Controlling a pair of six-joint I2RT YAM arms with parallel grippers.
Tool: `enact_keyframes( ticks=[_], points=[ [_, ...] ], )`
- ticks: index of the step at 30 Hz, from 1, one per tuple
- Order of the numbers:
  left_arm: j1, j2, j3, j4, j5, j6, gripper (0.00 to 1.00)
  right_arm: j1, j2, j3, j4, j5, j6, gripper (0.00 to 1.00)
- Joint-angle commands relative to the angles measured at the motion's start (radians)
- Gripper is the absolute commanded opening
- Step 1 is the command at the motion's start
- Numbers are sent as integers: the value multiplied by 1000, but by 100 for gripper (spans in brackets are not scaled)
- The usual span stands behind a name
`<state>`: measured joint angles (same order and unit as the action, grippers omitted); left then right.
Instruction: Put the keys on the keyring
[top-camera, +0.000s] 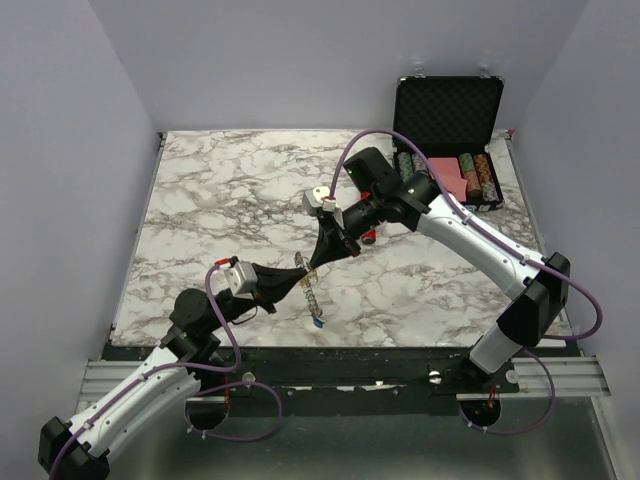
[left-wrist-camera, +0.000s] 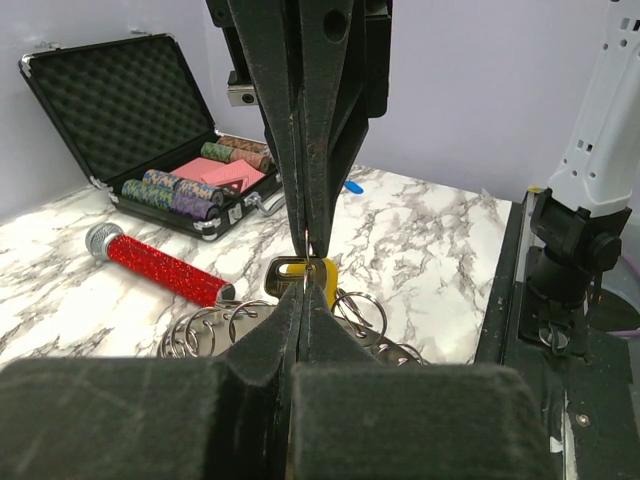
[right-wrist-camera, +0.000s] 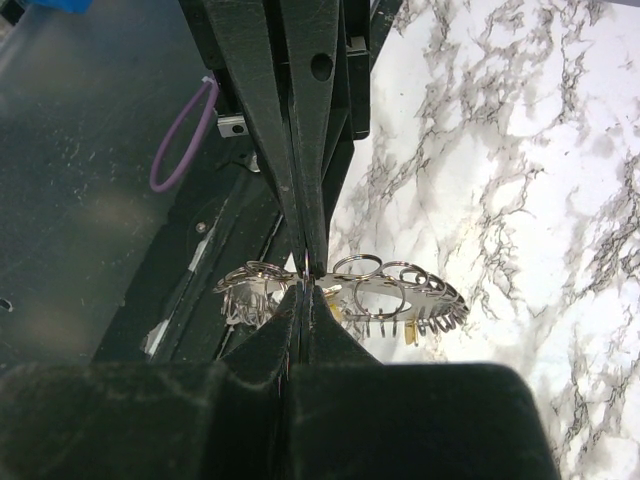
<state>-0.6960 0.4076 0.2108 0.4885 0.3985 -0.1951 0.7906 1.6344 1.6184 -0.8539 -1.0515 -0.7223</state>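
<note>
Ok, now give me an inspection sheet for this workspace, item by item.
Surface: white marbled table.
Job's things: keyring held up off the table between the two grippers; a yellow key sits at their tips.
Clutter: open black case with poker chips at the far right; red cylinder with a silver cap lying near it.
Grippers: left gripper and right gripper both shut, tip to tip at the keyring; which one holds it cannot be told.
Cables: a purple cable loops along each arm.
Surroundings: plain pale walls; black rail at the near edge.
</note>
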Motion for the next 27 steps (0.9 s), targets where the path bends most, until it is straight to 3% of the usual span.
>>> enact_keyframes(
  ticks=[1,27],
  points=[
    [-2,-6,13,53,-29,-7,0,2,10,1,7,-25,-8,0],
    [-2,-18,-1,74,-29,-43,0,2,10,-3,30,8,15,0]
  ],
)
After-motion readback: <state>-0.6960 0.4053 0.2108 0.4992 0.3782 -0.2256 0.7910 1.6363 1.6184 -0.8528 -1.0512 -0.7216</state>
